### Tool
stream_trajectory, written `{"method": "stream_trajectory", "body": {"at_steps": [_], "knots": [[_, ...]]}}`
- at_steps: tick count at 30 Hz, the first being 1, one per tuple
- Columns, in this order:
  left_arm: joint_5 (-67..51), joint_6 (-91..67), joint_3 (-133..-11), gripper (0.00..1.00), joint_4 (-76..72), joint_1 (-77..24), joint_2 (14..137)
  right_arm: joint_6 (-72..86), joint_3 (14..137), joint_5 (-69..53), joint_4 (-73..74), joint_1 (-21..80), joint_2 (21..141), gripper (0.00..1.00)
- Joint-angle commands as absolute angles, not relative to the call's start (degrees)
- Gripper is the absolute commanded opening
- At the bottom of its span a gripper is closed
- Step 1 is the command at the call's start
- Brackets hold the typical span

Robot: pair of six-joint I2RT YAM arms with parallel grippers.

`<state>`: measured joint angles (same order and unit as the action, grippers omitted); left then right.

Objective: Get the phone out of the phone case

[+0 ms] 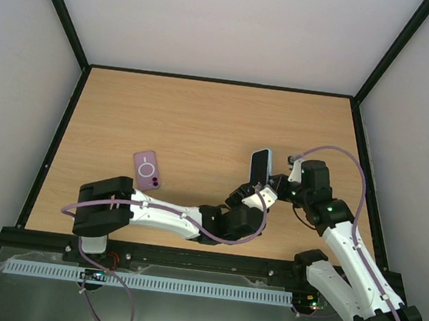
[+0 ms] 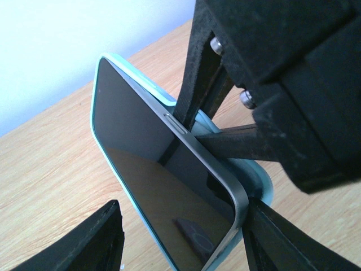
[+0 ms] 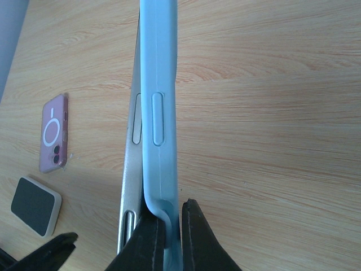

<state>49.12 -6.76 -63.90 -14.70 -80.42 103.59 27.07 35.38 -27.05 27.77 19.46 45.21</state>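
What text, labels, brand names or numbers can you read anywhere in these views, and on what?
No readable text in any view.
On the pink case: only a white ring-and-bar mark, no letters.
On the phone: screen dark, nothing displayed.
On the light blue case: plain, no print visible.
On the small dark pad: blank.

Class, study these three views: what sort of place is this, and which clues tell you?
Probably a robotics lab test cell, not a home: a wooden table boxed in by plain white walls on a black frame, with the left arm and right arm bolted at its near edge.
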Motion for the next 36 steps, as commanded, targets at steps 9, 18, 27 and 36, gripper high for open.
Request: {"method": "stream_trajectory", "body": {"at_steps": [9, 18, 27, 36], "knots": [[51.7, -3.9, -63.8, 0.53, -19.8, -76.2, 103.3, 27.3, 34.7, -36.6, 27.3, 20.5, 44.4, 0.02], [63.6, -5.5, -64.2, 0.52, -20.0, -75.6, 103.8, 27.0, 34.1, -37.3, 27.2, 20.5, 44.1, 0.02], [69.4, 4.2, -64.3, 0.45, -27.4, -75.6, 106.8, 27.2, 34.1, -37.4, 26.9, 20.5, 44.4, 0.02], [70.2, -3.9, -64.6, 0.15, -20.7, -75.6, 106.0, 27.8, 34.5, -34.5, 26.3, 20.4, 43.1, 0.02]]}}
